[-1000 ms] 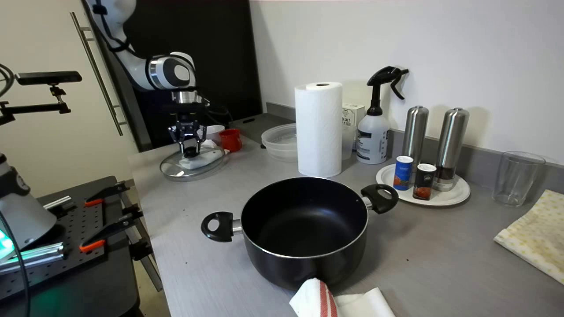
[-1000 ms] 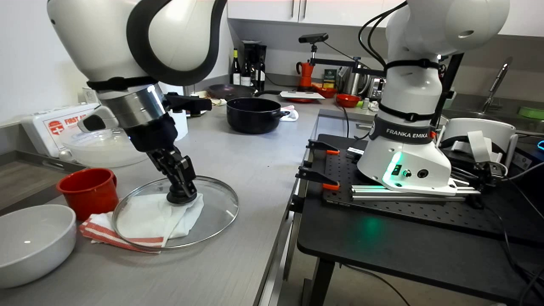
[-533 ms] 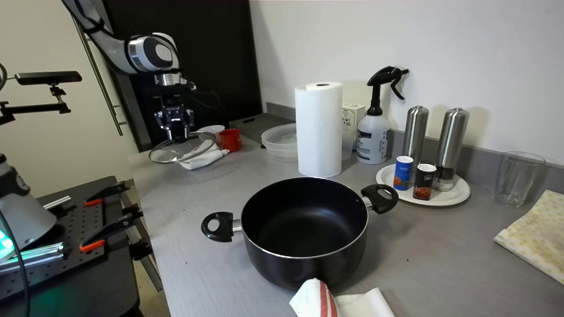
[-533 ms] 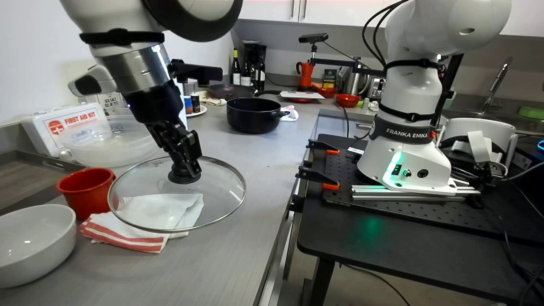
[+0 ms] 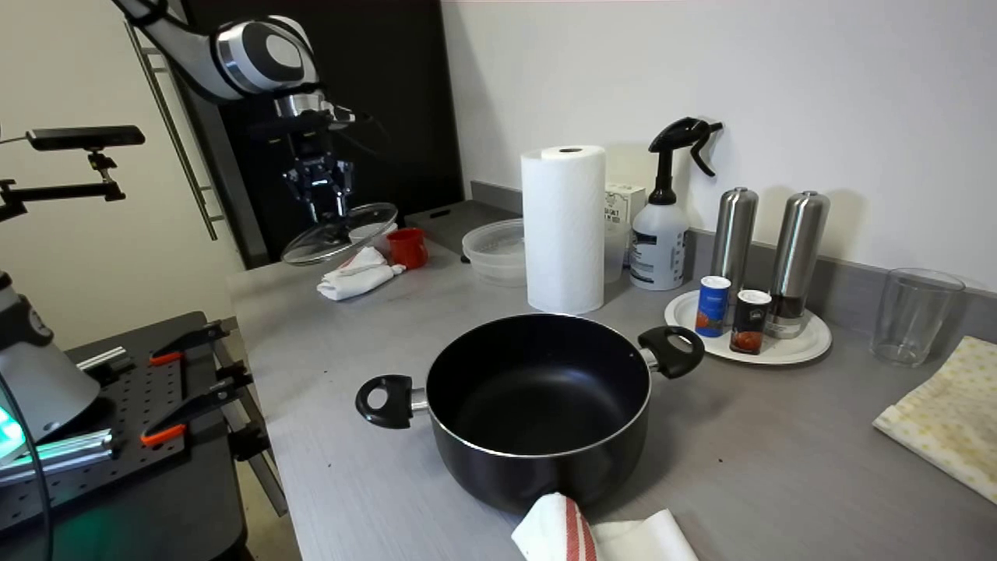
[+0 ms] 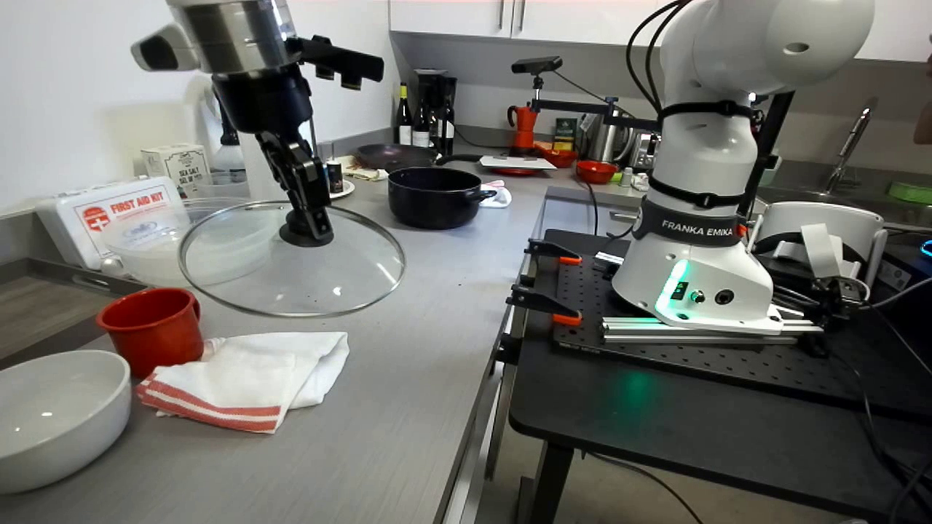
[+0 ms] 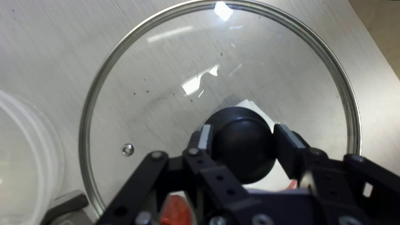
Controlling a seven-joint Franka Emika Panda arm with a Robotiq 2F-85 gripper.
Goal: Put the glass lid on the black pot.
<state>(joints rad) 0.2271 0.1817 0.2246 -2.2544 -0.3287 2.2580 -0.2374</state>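
The glass lid (image 5: 308, 245) is clear and round, with a silvery rim and a black knob. It hangs in the air above the counter, a little tilted; it also shows in an exterior view (image 6: 357, 269) and in the wrist view (image 7: 168, 78). My gripper (image 5: 331, 214) is shut on the knob, with a finger pad on each side of it in the wrist view (image 7: 243, 140). The black pot (image 5: 537, 475) stands upright on the counter, uncovered and empty, well apart from the lid; it also shows in an exterior view (image 6: 437, 207).
A folded white towel (image 6: 255, 375), a red mug (image 6: 156, 331) and a white bowl (image 6: 69, 422) are below and beside the lid. A plastic container (image 5: 498, 253) and paper towel roll (image 5: 565, 234) stand along the wall. A striped cloth (image 5: 557, 530) touches the pot's front.
The lid has risen off the folded towel, held in my gripper, and now hangs clearly above it. The arm has moved up with it. The pot has not moved.
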